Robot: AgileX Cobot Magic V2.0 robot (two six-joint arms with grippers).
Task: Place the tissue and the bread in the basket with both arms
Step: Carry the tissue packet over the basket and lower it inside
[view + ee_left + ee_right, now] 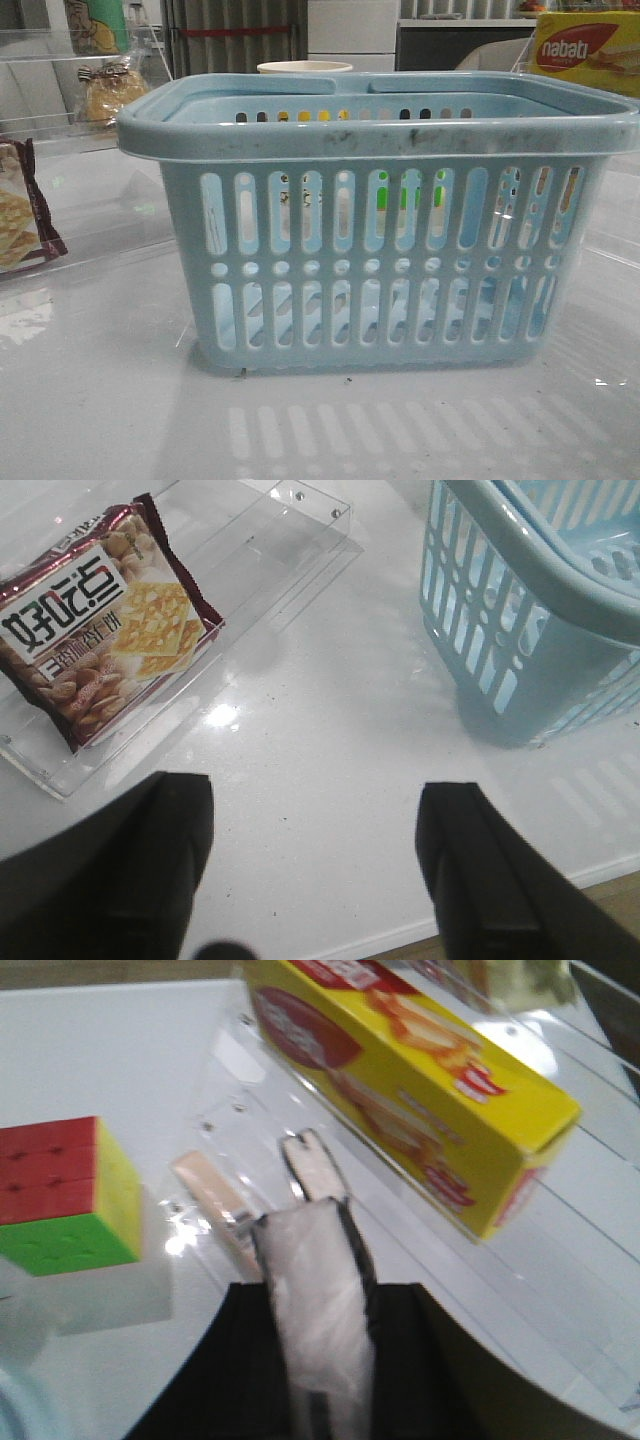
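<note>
The light-blue basket (375, 215) stands upright on the white table (100, 400) and serves as the landmark for all positions given here. Its slotted and round-holed front wall faces the front camera; its thick rim is scuffed with dark marks and its handles are folded down on the rim.

The bread (108, 90), golden-brown buns in a clear bag tied with a striped bow, lies behind the basket and to its left, on a clear shelf, well apart from it. A flat snack packet (100, 620) with a dark-purple edge rests in a clear acrylic tray (300, 540) to the left of the basket. A yellow-red nabati box (585, 50) sits behind the basket to its right. A pale cup rim (305, 68) shows just behind the basket's rear rim.

The left gripper (315, 870) hovers over bare table to the left of the basket, its fingers spread wide with nothing between them. The right gripper (318, 1360) pinches the tissue (315, 1290), a grey-white packet with black edges, its fingers pressed against the packet's sides, near the nabati box. A colored cube (65, 1195) lies just beside.
</note>
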